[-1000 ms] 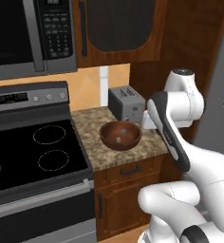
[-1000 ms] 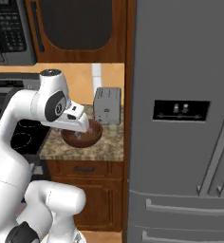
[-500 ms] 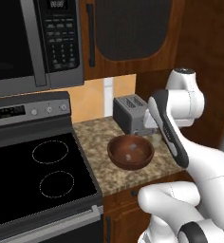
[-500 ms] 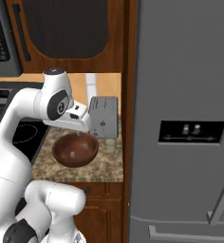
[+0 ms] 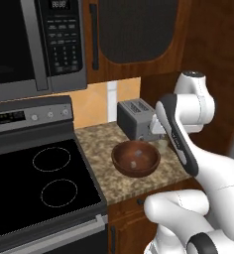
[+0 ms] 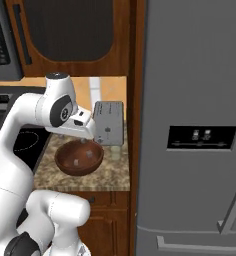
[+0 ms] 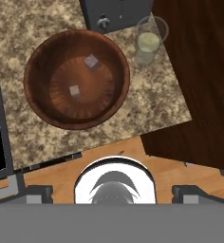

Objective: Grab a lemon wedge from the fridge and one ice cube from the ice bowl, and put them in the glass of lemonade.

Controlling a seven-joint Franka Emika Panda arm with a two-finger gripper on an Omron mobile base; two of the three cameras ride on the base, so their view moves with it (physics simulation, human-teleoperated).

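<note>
A: Wooden and reddish-brown, the ice bowl (image 7: 77,79) sits on the speckled granite worktop (image 7: 147,107), and it's my landmark. Two ice cubes (image 7: 90,60) lie inside it, apart from each other.

B: Where is the glass of lemonade (image 7: 148,45) from the bowl?

A: Just beside its rim, on the side toward the dark wood panel, close to the toaster (image 5: 135,119). It stands upright with pale yellowish liquid in it. The silver toaster stands right behind the bowl, against the wall.

B: And the fridge (image 6: 195,125)?

A: Grey steel, beyond the wood panel, well apart from the bowl, both doors closed, black dispenser panel facing out.

B: The stove (image 5: 34,178)?

A: On the bowl's other side, black glass top, bordering the worktop.

B: What about the fingers?

A: The gripper (image 6: 93,131) hangs above the bowl, near the toaster's front. Its fingers are spread wide, grasping nothing.
</note>
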